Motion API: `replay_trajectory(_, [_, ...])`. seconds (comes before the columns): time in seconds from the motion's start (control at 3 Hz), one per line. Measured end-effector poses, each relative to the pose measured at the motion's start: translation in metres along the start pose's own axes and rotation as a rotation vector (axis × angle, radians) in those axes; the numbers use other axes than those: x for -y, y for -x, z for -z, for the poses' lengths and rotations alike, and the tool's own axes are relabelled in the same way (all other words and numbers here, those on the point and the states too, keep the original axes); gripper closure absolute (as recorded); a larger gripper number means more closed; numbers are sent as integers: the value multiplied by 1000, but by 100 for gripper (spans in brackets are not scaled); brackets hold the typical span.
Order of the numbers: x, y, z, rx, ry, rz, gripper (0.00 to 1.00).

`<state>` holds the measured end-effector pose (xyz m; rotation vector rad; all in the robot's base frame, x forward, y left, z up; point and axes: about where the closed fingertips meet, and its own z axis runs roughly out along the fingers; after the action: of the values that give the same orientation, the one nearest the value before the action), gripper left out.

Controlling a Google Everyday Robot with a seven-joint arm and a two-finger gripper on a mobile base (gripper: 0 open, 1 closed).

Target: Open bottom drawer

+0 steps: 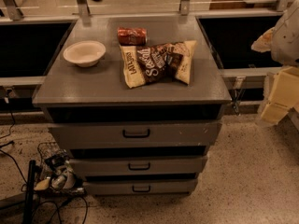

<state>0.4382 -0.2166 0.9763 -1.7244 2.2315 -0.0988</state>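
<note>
Cables [56, 209] and a wire basket [56, 164] lie on the speckled floor at lower left, just beside the cabinet [70, 85]. Bottom drawer [107, 187]: lowest of three grey fronts, pushed in, small black handle [141, 188] at its centre. Middle drawer [103, 166] and top drawer [84, 135] sit above it, likewise in. On the cabinet top: white bowl [84, 53] at left, chip bag [156, 62] at centre, red can [131, 35] behind the bag. Gripper [280, 36] at far right edge, level with the cabinet top, well apart from the drawers; it is open.
</note>
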Motion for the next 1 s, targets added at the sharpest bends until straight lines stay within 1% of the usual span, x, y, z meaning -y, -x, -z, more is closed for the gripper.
replay_trajectory(0.33, [0, 0, 0, 0, 0, 0, 2])
replay_trajectory(1.0, [0, 0, 0, 0, 0, 0, 48])
